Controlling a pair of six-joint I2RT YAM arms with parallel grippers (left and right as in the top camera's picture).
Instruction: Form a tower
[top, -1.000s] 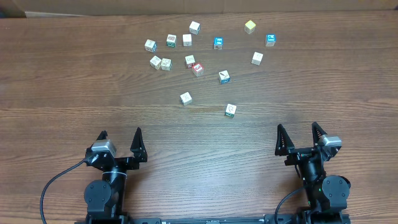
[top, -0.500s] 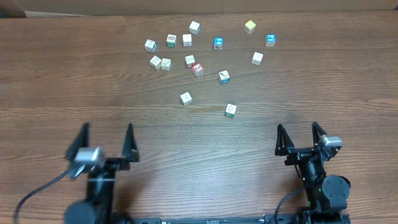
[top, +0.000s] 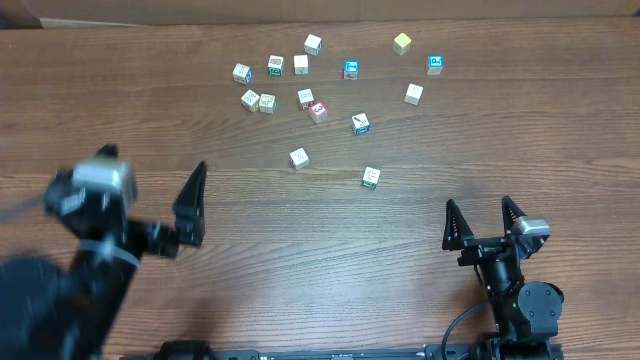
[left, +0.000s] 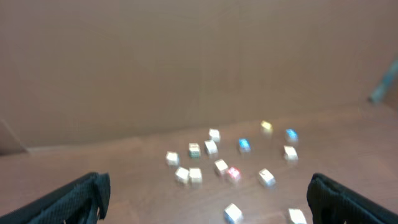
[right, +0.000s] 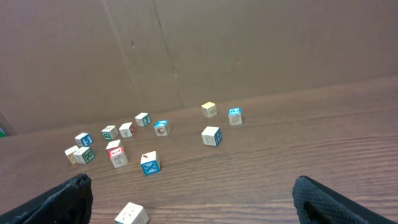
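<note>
Cubes (top: 318, 110) loose on table (top: 320, 260); left fingers (top: 190, 205) (blurred), right fingers (top: 453, 225) spread.

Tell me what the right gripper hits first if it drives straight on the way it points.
Can't be told for sure. The pale cube is nearly centred in the wrist view between the open fingers of the right gripper; nothing lies nearer on that line. But height is unclear, so it could pass over it.
</note>
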